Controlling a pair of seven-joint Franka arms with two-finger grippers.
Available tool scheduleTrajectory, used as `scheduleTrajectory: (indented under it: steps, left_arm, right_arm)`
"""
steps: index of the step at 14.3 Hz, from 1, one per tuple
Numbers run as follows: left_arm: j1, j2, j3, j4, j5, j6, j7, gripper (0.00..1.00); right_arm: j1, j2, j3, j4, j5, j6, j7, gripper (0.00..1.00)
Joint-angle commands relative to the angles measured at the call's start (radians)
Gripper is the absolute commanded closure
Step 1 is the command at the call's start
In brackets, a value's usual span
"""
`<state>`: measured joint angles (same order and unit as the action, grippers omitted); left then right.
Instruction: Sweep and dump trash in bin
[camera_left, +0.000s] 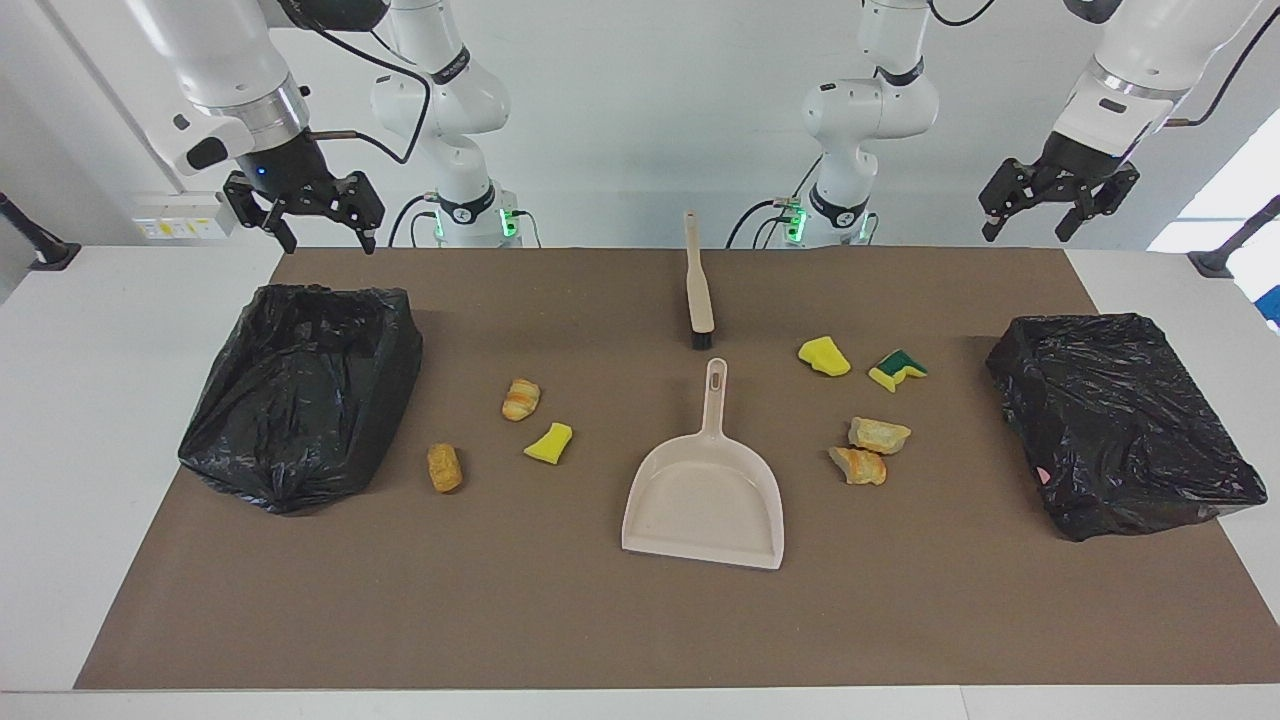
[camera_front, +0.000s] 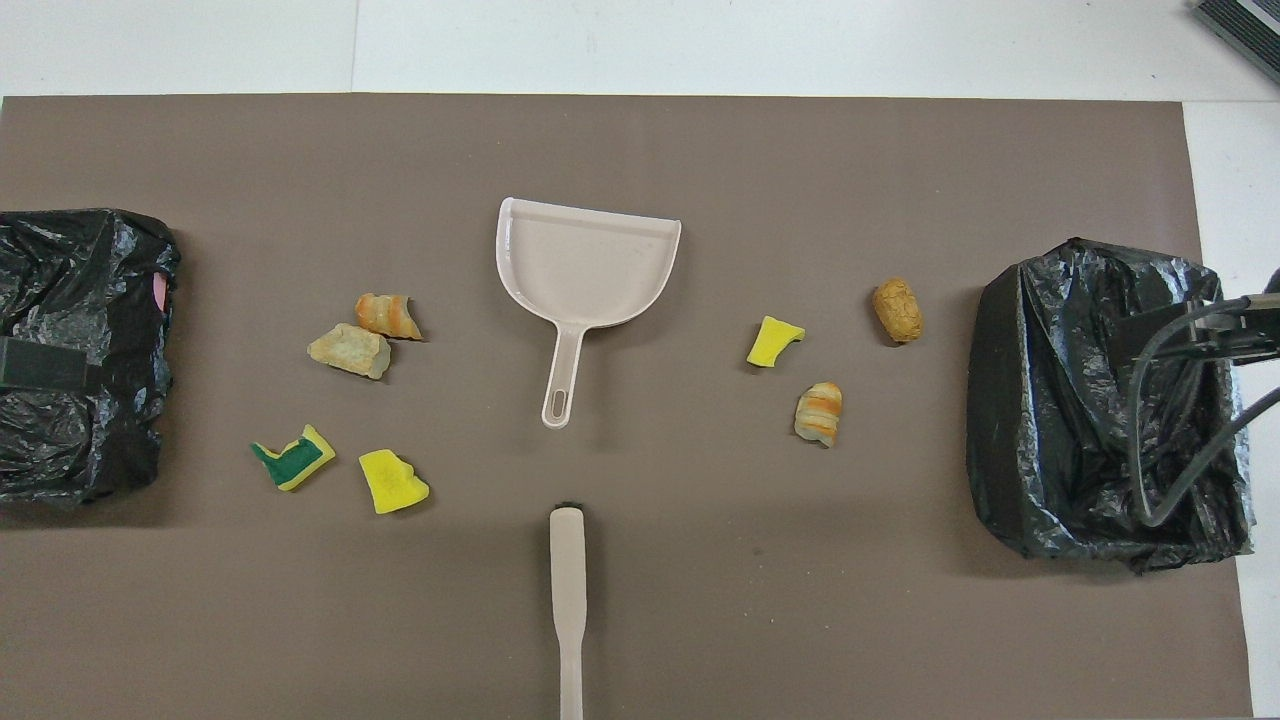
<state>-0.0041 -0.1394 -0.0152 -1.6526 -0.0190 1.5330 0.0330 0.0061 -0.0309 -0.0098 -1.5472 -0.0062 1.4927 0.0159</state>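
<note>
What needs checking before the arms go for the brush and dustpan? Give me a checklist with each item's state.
1. Left gripper open, holding nothing: ok.
2. Right gripper open, holding nothing: ok.
3. Brush lying free, nothing on it: ok.
4. Dustpan empty, handle toward the robots: ok.
5. Scraps all on the mat: four toward the left arm's end, three toward the right arm's: ok.
6. Bin at the right arm's end open on top: ok; other bin: cannot tell.
</note>
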Motion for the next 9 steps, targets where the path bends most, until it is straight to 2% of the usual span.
scheduleTrajectory:
  steps: [1, 9]
  left_arm:
    - [-0.011, 0.008, 0.006, 0.019, 0.005, -0.024, -0.011, 0.0]
    - [-0.008, 0.009, -0.002, 0.02, 0.005, -0.024, -0.018, 0.0]
  right_arm:
    - [-0.005, -0.015, 0.002, -0.017, 0.017, 0.012, 0.01, 0.0]
    - [-0.005, -0.014, 0.002, -0.018, 0.017, 0.014, -0.002, 0.0]
